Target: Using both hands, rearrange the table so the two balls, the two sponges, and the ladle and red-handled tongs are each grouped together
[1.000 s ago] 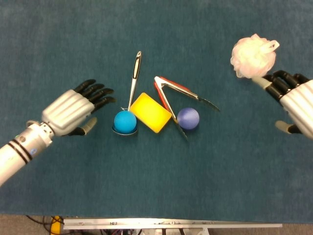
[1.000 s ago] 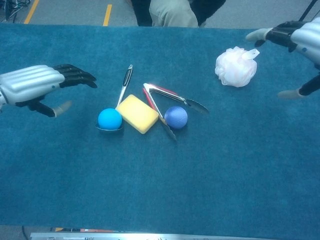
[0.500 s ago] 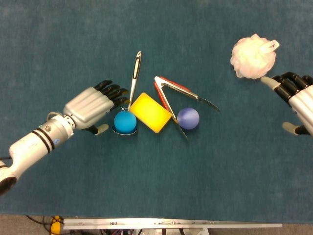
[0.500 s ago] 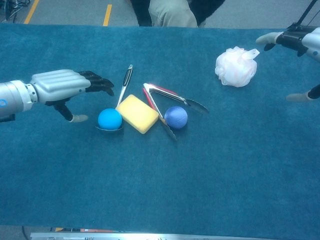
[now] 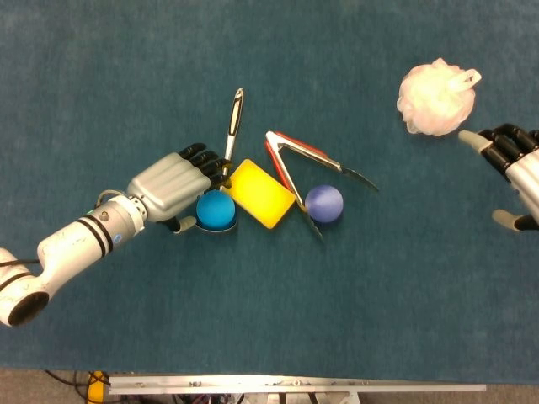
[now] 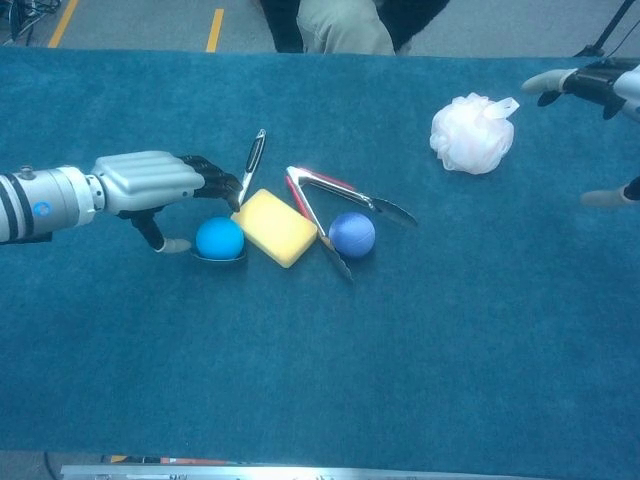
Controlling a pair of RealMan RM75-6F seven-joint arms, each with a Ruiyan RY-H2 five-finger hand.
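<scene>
Progress: barely begun; no pair grouped yet
Left robot hand (image 5: 173,187): fingers spread, empty, at the cyan ball (image 5: 216,209) sitting in the ladle (image 5: 231,139) bowl
Right robot hand (image 5: 515,164): spread, empty, near the white pouf sponge (image 5: 434,96)
Centre of bench (image 5: 379,286): yellow sponge (image 5: 258,194) between ladle and red-handled tongs (image 5: 307,168); purple ball (image 5: 324,203) inside the tongs
Left: every grouping

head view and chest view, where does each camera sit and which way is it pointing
Head view: sits high above the table, looking almost straight down on the blue cloth; shows the left hand with its forearm beside the bright blue ball, and the right hand at the frame's edge.
Chest view: sits lower, looking forward and down across the table to the floor and a seated person beyond; shows both hands too.
Shared: ladle, yellow sponge, tongs, darker blue ball, white mesh sponge.
</scene>
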